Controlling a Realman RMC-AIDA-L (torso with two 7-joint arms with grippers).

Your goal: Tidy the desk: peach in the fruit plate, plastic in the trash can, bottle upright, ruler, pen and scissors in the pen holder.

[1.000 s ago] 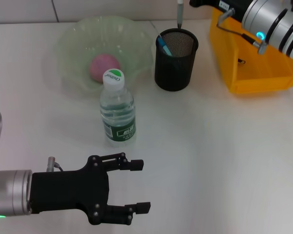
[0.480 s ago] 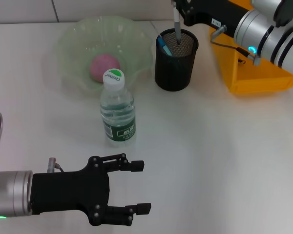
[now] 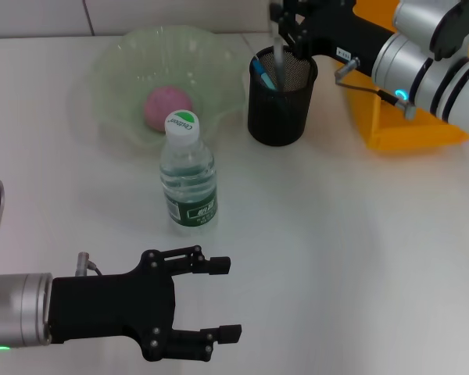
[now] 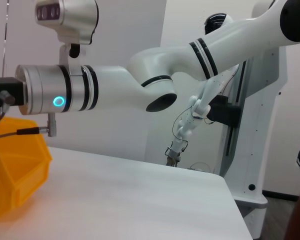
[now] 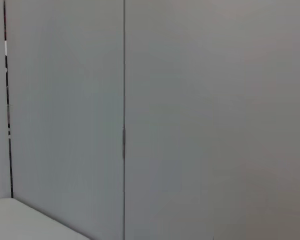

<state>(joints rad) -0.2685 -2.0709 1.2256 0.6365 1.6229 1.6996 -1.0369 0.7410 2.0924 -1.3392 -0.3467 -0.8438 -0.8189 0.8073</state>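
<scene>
The pen holder (image 3: 281, 95) stands on the desk (image 3: 336, 250) and serves as the landmark; the right gripper (image 3: 285, 23) hangs directly above its mouth, reaching in from the trash can's side; a blurred pale shaft, apparently the pen (image 3: 277, 56), runs straight down from the fingers into the cup, though whether the fingers grip it or have let it go cannot be told; a light blue handle, the scissors (image 3: 262, 73), leans against the inner wall of the pen holder on the side facing the fruit plate; the ruler cannot be made out in the cup.

The fruit plate (image 3: 117, 66) sits just beside the pen holder, away from the trash can (image 3: 410, 125), which lies on the holder's opposite side, partly behind the right arm; the peach (image 3: 166, 105) rests inside the fruit plate; the bottle (image 3: 187, 176) stands upright, cap on, in front of the plate's near rim and nearer the robot than the pen holder; the left gripper (image 3: 219, 298) hovers low over the desk, well apart from the pen holder and nearer than the bottle, fingers spread with nothing between them.
</scene>
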